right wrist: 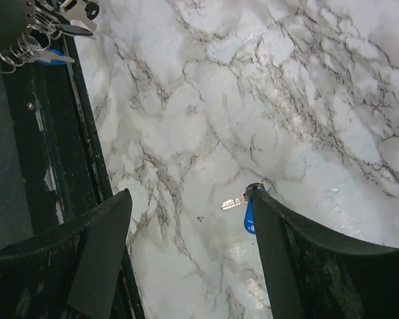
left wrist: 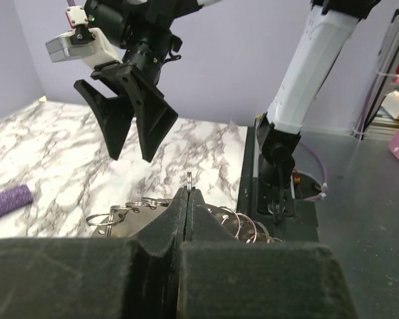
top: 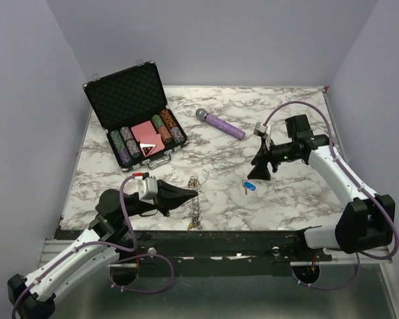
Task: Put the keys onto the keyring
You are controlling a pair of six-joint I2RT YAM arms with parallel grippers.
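My left gripper [top: 193,194] is shut on the thin edge of the keyring [top: 195,211], near the table's front edge. In the left wrist view a sliver of the keyring [left wrist: 189,178] pokes up between the shut fingertips, with small split rings [left wrist: 126,211] spread below. A loose key with a blue cap [top: 249,187] lies on the marble, right of centre. My right gripper [top: 260,174] is open and empty just above it. In the right wrist view the blue key [right wrist: 247,211] lies on the table below the right finger. The keyring bunch [right wrist: 26,40] shows at top left.
An open black case of poker chips [top: 136,119] stands at the back left. A purple microphone [top: 221,124] lies at the back centre. A black rail [top: 219,240] runs along the table's front edge. Purple walls close in three sides.
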